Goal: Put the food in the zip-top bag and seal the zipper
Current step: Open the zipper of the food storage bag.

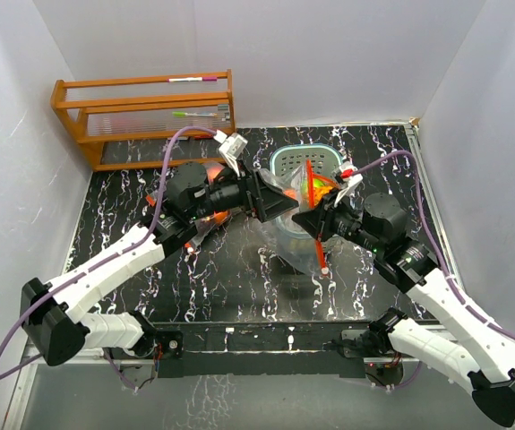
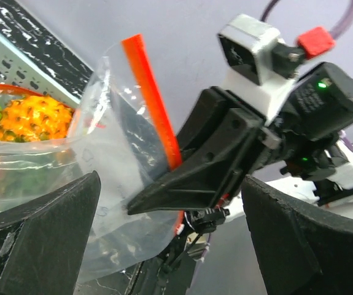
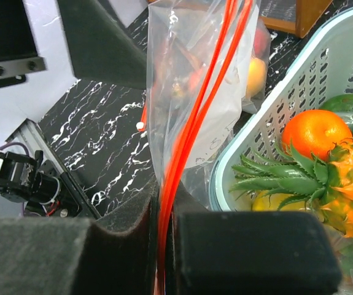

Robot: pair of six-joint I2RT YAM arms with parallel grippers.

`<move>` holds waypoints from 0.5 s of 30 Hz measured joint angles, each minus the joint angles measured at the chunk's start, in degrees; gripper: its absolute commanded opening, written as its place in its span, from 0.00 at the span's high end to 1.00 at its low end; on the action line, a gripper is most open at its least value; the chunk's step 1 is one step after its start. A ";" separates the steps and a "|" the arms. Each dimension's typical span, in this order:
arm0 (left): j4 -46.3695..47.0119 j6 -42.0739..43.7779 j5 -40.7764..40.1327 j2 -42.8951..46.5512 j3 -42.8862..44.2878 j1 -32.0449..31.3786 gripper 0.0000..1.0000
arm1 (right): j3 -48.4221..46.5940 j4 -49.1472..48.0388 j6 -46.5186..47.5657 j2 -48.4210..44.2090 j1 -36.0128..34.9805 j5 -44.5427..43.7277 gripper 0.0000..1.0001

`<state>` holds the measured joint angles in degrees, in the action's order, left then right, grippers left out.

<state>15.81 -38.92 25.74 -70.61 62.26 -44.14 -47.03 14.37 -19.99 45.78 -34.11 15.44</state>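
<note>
Judging from the clear film, how would the zip-top bag (image 3: 213, 117) have handled?

— Light and limp, I'd say. It was thin, glossy plastic that creased and sagged, and it was likely slippery between pads. The stiffest part was the orange zipper (image 3: 185, 141) along its mouth, so that was the place to take it.

— And was it taken there?

— Yes. The right gripper (image 3: 164, 227) was closed flat on the zipper strip, holding the bag up over the black marbled table (image 1: 230, 269), just beside the teal basket (image 3: 256, 144) on its near side. The left gripper (image 1: 273, 204) stood wide open at the bag's left side, gripping nothing.

— Where was the food?

— Mostly in the basket: a knobbly pineapple (image 3: 342, 196) with spiky leaves, a smooth orange fruit (image 3: 314, 132), and a green fruit (image 3: 348, 104) behind. All looked like hard, light toy plastic (the round ones likely to roll or slip from a pinch). Yellow and red shapes showed through the film, but whether they were inside the bag or behind it I couldn't tell.

— Best hold on the fruit?

— Across the middle, probably. The pineapple's rough skin would have gripped best.
</note>
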 measured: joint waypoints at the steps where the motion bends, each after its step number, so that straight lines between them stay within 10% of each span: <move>1: 0.02 -0.02 -0.70 -0.50 0.00 -0.17 0.03 | -0.17 -0.02 0.09 0.00 -0.02 0.17 0.92; 15: 4.44 -1.86 -7.39 -10.01 0.94 -2.10 0.03 | -0.87 -0.37 0.96 -0.57 -0.17 4.00 0.92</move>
<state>20.25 -40.77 18.35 -80.62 63.20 -46.24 -47.90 14.00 -19.03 45.21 -34.28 19.44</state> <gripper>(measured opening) 0.971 0.078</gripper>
